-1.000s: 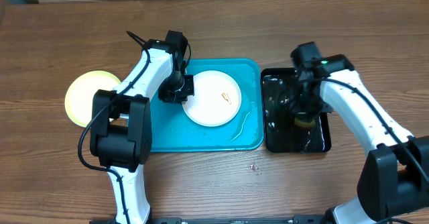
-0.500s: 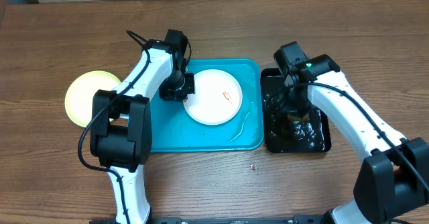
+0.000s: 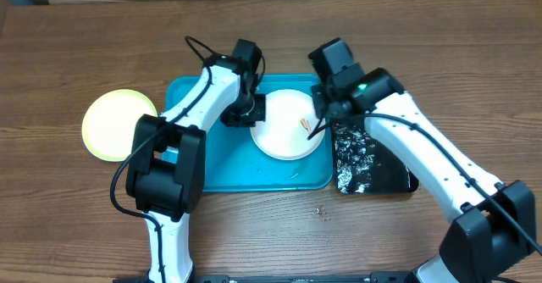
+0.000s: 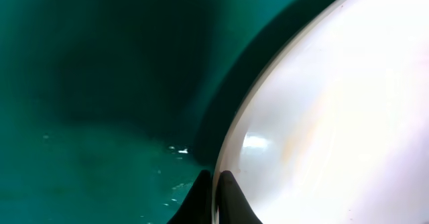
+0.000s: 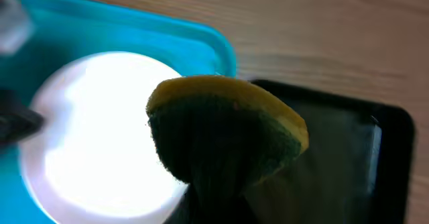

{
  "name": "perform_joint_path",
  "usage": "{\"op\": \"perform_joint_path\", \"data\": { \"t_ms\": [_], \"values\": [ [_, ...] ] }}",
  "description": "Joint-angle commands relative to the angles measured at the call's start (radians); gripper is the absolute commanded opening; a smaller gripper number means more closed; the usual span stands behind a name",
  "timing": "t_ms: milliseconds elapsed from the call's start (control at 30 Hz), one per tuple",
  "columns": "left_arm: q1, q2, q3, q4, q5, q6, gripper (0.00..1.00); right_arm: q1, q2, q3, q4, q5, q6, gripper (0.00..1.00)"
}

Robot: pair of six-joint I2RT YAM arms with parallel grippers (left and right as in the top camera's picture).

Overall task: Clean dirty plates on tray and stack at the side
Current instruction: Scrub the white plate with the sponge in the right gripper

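A white plate point(image 3: 284, 135) with a small orange-brown smear point(image 3: 306, 126) lies in the turquoise tray point(image 3: 203, 160). My left gripper point(image 3: 253, 111) is shut on the plate's left rim. In the left wrist view the fingertips point(image 4: 216, 187) pinch the plate's edge point(image 4: 335, 117) over the tray's floor point(image 4: 100, 83). My right gripper point(image 3: 323, 119) is shut on a yellow and green sponge point(image 5: 221, 130) and holds it above the plate's point(image 5: 94, 143) right edge. A pale yellow-green plate point(image 3: 118, 124) lies on the table left of the tray. No third plate shows.
A glossy black tray point(image 3: 381, 160) with wet streaks stands right of the turquoise tray, under my right arm; it also shows in the right wrist view point(image 5: 355, 157). Small bits of debris point(image 3: 320, 211) lie on the wooden table in front of the trays.
My right gripper has moved left with the sponge, from over the black tray to the white plate's right edge. My left gripper has shifted the white plate a little to the right.
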Motion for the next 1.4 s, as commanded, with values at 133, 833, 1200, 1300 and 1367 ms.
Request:
{"op": "perform_joint_path", "data": {
  "t_ms": [133, 833, 1200, 1300, 1367],
  "values": [
    [-0.007, 0.013, -0.007, 0.001, -0.001, -0.005, 0.04, 0.035, 0.147, 0.023, 0.045, 0.037, -0.004, 0.04],
    [-0.008, 0.013, -0.007, 0.002, -0.001, -0.005, 0.04, 0.035, 0.363, -0.05, 0.095, -0.061, 0.008, 0.04],
    [-0.008, 0.013, -0.007, 0.002, -0.001, -0.005, 0.04, 0.035, 0.363, -0.069, 0.159, -0.425, 0.009, 0.04],
    [-0.008, 0.013, -0.007, 0.001, -0.001, -0.005, 0.04, 0.028, 0.359, -0.044, 0.169, -0.475, 0.009, 0.04],
    [-0.008, 0.013, -0.007, 0.001, -0.001, -0.004, 0.04, 0.013, 0.348, -0.009, 0.156, -0.51, 0.009, 0.04]
  ]
}}
